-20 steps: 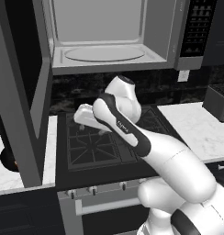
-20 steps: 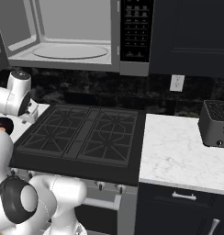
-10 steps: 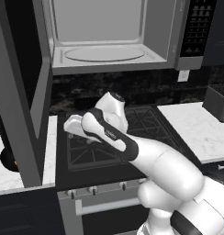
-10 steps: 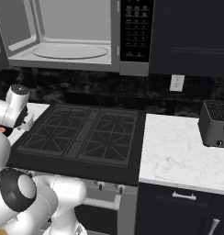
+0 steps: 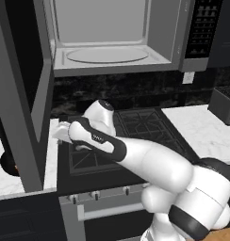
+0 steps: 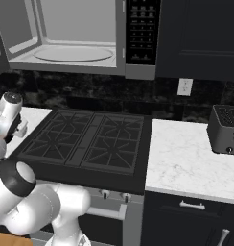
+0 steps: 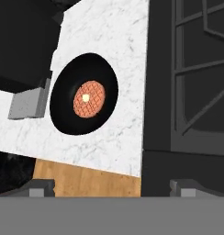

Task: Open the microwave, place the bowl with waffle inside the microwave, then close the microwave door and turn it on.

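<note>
The black cast-iron gas stove [image 6: 85, 144] set in the counter serves as the landmark. Nearest the base cameras, the white robot arm [image 5: 135, 160] reaches from in front of the stove out over its left edge, and the wrist turns down toward the counter there. In the hand view the two small dark fingertips [image 7: 40, 187] of the two-finger gripper [image 7: 111, 188] stand wide apart at the bottom, spread with nothing between them, hovering above the counter.

Just left of the stove lies the white marble counter strip [image 7: 114, 59]. On it sits the small round shallow black bowl with an orange-brown waffle disc in its middle [image 7: 84, 94], apart from the stove's edge and untouched by the fingertips. In the left base view a sliver of the bowl shows low beside the door's lower edge [image 5: 7, 163].

Above the bowl and left of the stove, the wide grey-framed microwave door with dark glass [image 5: 23, 89] stands swung fully open toward the cameras.

Above and behind the stove hangs the large grey-framed microwave [image 6: 71, 36], its light grey cavity exposed with the round turntable [image 5: 107, 55] bare, and its black button panel [image 6: 140, 29] at the right side.

Right of the stove, on the other white marble counter [image 6: 186, 163], a dark boxy toaster [image 6: 227, 129] sits near the back wall.
</note>
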